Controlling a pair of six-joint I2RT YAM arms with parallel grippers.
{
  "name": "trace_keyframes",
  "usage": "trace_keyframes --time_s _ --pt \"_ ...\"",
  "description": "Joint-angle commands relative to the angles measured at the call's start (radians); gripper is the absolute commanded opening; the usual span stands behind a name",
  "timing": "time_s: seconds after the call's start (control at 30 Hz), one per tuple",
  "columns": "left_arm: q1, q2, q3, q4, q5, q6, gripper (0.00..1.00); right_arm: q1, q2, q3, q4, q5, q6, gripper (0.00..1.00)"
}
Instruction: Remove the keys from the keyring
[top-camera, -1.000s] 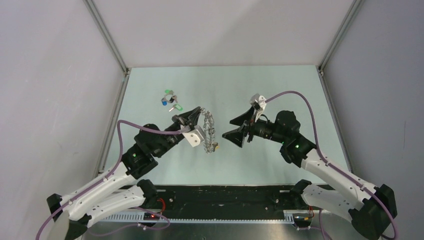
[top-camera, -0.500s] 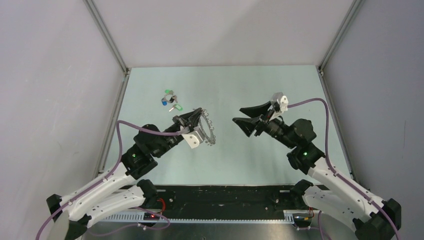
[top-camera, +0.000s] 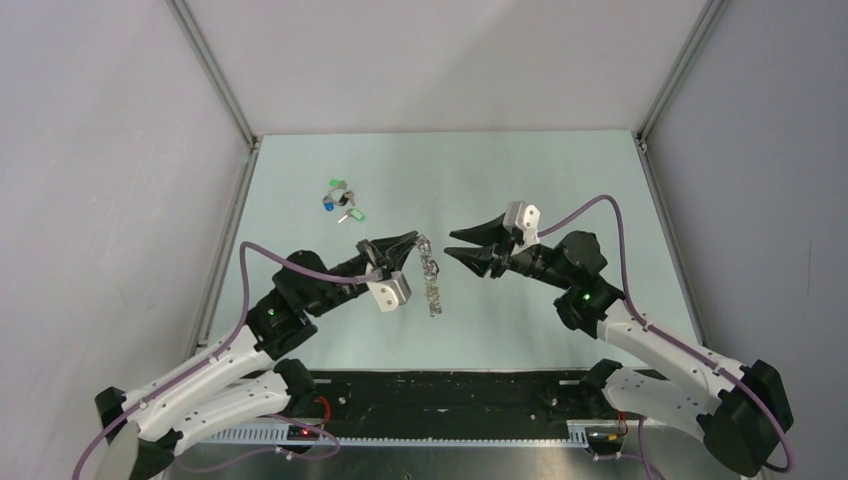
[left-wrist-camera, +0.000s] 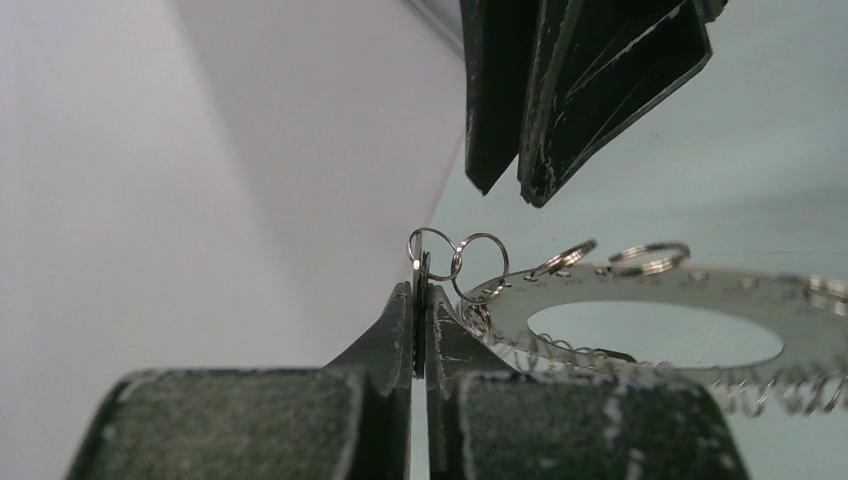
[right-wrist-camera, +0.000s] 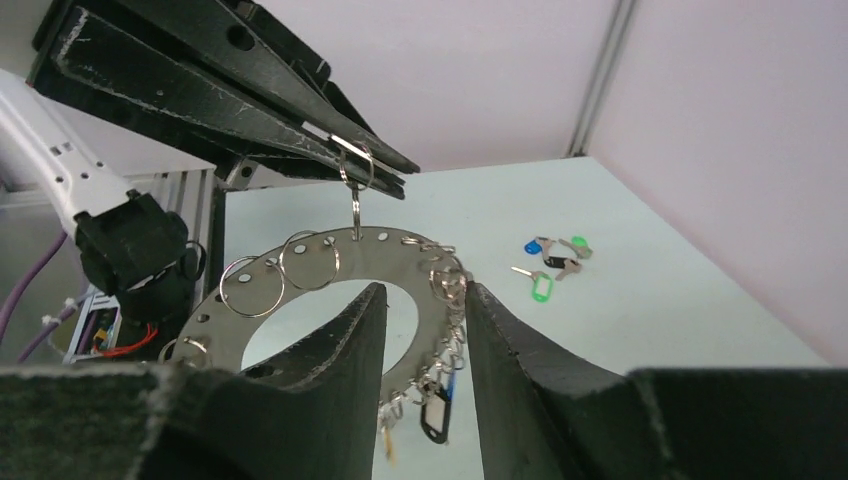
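Pale green tabletop (top-camera: 540, 180) enclosed by white walls. Nearest, left gripper (top-camera: 412, 238): jaws clenched on single wire loop (left-wrist-camera: 412, 262) at rim of keyring (top-camera: 433, 280). Ring is hung edge-down above tabletop, between arms. Just beside it, right gripper (top-camera: 449, 244): jaws released, pointed at ring, no contact seen. Tagged keys (right-wrist-camera: 432, 415) are seen dangling underneath. Ring is judged stiff, light, free to swing; loops springy, slippery; key best taken by plastic tag. Farther back left, loose keys (top-camera: 342, 202) are laid on tabletop.

One keyring (left-wrist-camera: 720, 290); four loose keys (top-camera: 342, 200): one blue, one black, two green tags.
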Motion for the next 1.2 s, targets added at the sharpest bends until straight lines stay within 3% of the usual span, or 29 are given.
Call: trace_keyframes --time_s 0.0,0.63,0.7,0.8,0.87,1.17 --pt "-0.006 -0.009 -0.002 0.070 0.083 0.012 0.00 0.009 0.022 0.073 0.053 -0.123 -0.063 0.39" --pt "-0.006 0.008 0.010 0.055 0.053 0.018 0.00 0.096 0.097 0.145 0.004 -0.112 -0.118 0.35" --pt "-0.006 0.005 0.010 0.054 0.052 0.020 0.00 0.102 0.105 0.154 -0.011 -0.098 -0.126 0.28" --pt "-0.006 -0.001 0.010 0.054 0.047 0.021 0.00 0.108 0.108 0.158 -0.027 -0.077 -0.132 0.08" --pt "-0.006 -0.005 0.009 0.053 0.041 0.023 0.00 0.109 0.103 0.159 -0.041 -0.064 -0.135 0.02" --pt "-0.006 -0.012 0.003 0.054 0.029 0.029 0.00 0.108 0.054 0.159 -0.090 -0.029 -0.123 0.00"
